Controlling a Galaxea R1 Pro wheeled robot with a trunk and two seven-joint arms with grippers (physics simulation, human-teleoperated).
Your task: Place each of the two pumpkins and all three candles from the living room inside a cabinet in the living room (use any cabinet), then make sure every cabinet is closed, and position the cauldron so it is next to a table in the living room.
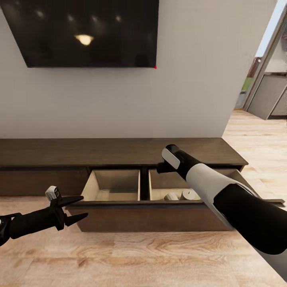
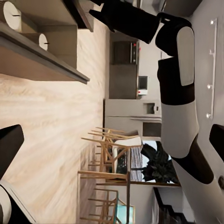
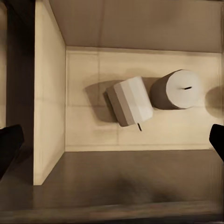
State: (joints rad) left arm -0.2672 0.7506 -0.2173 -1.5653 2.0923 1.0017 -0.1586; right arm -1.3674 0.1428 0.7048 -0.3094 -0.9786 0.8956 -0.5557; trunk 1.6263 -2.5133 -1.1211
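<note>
2 candles (image 3: 154, 95) in open cabinet (image 1: 119, 153) drawer, tv (image 1: 81, 32) above

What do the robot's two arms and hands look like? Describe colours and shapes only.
Both arms are matte black. The right arm has a smooth white forearm shell and a white patch near its wrist. The left hand has two pointed black fingers and a small light grey block on top.
</note>
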